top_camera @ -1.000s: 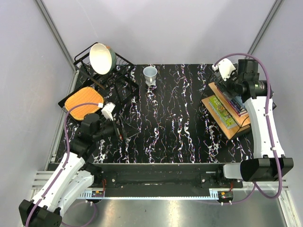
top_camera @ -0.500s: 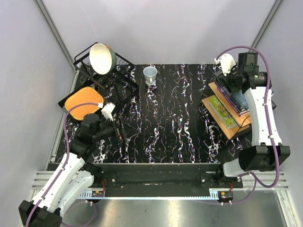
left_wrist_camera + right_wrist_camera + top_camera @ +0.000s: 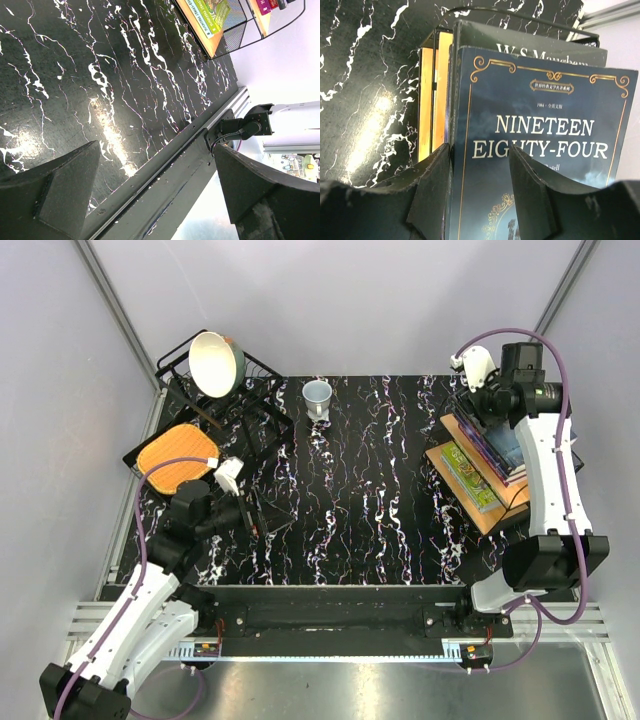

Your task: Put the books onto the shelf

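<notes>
Logging right end effector (image 3: 480,150): fingers partly apart over Nineteen Eighty-Four (image 3: 545,135), topmost on the shelf (image 3: 487,515), right of frame; grip I cannot tell. Left end effector (image 3: 156,150): wide open, empty, lower left. Risk: a sideways nudge from me slides books onto the counter (image 3: 370,470).

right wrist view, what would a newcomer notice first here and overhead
The blue-grey book titled Nineteen Eighty-Four fills the right wrist view, on the shelf at the right, with the right gripper poised over its cover. Overhead, a white bowl tilted in a black wire rack stands out at the far left.
</notes>
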Controlling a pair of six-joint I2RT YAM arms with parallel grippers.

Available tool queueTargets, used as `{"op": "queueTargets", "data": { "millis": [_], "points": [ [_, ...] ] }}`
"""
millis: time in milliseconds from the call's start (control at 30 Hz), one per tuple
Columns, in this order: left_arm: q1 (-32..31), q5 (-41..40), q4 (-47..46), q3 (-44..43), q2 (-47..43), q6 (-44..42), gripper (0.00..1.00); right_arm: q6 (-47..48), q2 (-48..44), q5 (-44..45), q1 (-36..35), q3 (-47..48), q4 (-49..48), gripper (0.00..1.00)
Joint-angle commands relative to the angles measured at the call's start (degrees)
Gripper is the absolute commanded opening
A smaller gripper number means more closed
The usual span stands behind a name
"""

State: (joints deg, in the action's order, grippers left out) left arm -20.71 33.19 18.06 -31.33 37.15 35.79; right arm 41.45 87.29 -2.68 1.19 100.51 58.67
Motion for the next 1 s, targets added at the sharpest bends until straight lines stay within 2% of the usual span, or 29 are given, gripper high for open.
{"op": "queueTargets", "data": {
  "millis": [0,300,400,433,500,633,767,900,967],
  "points": [
    [0.1,0.8,-2.0,0.4,0.5,-1.2,0.99,-0.4,1.7,-2.7,0.3,2.6,0.3,0.55],
    [0.2,1.0,-2.8,0.5,1.3,-1.1,0.99,-0.2,3.0,-3.6,0.3,3.4,0.4,0.53],
    [0.2,1.2,-3.0,0.0,1.5,-1.3,0.99,-1.0,1.8,-5.8,0.3,5.7,1.8,0.57],
    [0.1,1.3,-2.9,-0.2,1.7,-1.5,0.99,-1.2,1.2,-5.9,0.3,7.8,2.2,0.63],
    [0.1,0.9,-2.4,-1.4,1.8,-2.6,0.99,-1.9,-0.6,-5.9,0.4,10.0,3.9,0.68],
    [0.1,-0.1,-0.1,-3.6,1.9,-5.2,0.99,-3.2,-5.1,-6.6,1.8,13.2,7.1,0.70],
    [0.1,-0.5,0.6,-4.4,1.6,-8.2,0.99,-3.7,-9.4,-7.2,5.7,11.5,11.4,0.65],
    [0.1,0.1,0.1,-3.7,1.7,-11.4,0.99,-2.6,-13.9,-6.7,9.9,8.0,17.9,0.45],
    [0.2,0.5,-0.1,-3.6,2.2,-11.4,0.99,-2.3,-16.0,-6.3,10.8,6.6,20.3,0.41]
  ]
}}
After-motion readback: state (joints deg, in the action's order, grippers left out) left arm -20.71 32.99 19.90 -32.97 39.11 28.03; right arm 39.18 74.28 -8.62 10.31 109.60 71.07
